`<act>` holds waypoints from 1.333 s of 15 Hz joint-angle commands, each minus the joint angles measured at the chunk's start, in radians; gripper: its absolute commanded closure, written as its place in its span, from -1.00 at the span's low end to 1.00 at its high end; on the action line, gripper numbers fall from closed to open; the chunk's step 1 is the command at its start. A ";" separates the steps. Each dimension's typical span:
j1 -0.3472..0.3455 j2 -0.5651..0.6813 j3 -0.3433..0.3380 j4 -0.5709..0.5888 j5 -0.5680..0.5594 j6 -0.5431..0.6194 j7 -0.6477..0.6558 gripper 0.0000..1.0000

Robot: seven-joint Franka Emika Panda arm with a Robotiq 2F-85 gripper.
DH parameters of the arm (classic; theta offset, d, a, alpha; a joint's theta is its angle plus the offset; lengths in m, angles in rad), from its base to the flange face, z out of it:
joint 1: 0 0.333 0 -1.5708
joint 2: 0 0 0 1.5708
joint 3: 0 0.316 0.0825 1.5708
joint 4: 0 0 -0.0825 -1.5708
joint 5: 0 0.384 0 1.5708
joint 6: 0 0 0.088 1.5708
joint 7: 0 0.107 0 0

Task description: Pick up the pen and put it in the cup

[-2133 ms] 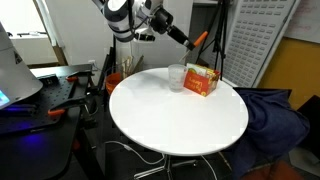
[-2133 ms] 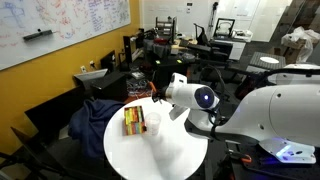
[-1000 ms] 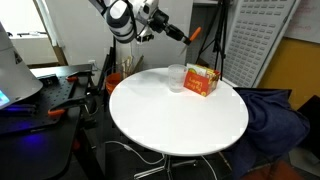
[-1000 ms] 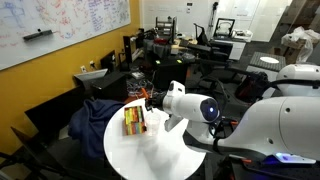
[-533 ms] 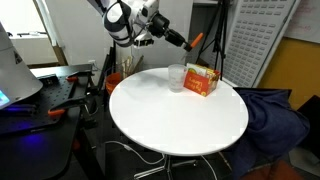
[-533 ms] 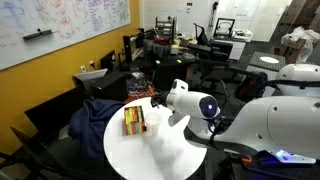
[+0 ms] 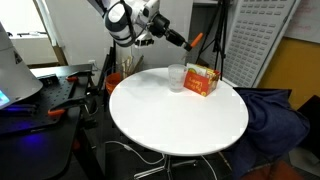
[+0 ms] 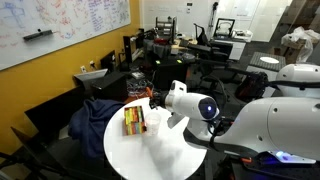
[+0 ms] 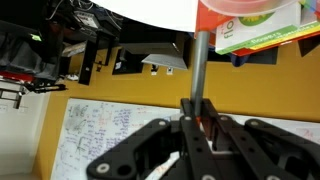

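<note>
My gripper [image 7: 187,41] is shut on the pen [image 7: 198,40], whose orange-red end sticks out past the fingertips. It hangs in the air above and just behind the clear cup [image 7: 177,77], which stands on the round white table [image 7: 170,120] beside the orange-and-white box [image 7: 201,80]. In an exterior view the gripper [image 8: 152,99] is above the cup [image 8: 153,124]. The wrist view stands upside down: the jaws [image 9: 200,125] clamp the pen [image 9: 200,70], whose grey shaft points towards the box [image 9: 255,25].
The table edge [image 9: 150,10] shows in the wrist view. A dark cloth-covered chair [image 7: 275,115] stands by the table, a white rack [image 7: 255,40] behind it, and a cluttered bench [image 7: 40,95] to the side. A yellow wall with a whiteboard [image 8: 70,25] is nearby.
Over the last second the gripper with the pen has dropped slightly and tilted towards the cup. In the last half second it has hardly moved.
</note>
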 commanded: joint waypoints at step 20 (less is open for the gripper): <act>-0.008 -0.050 -0.011 0.007 -0.072 0.000 0.004 -1.00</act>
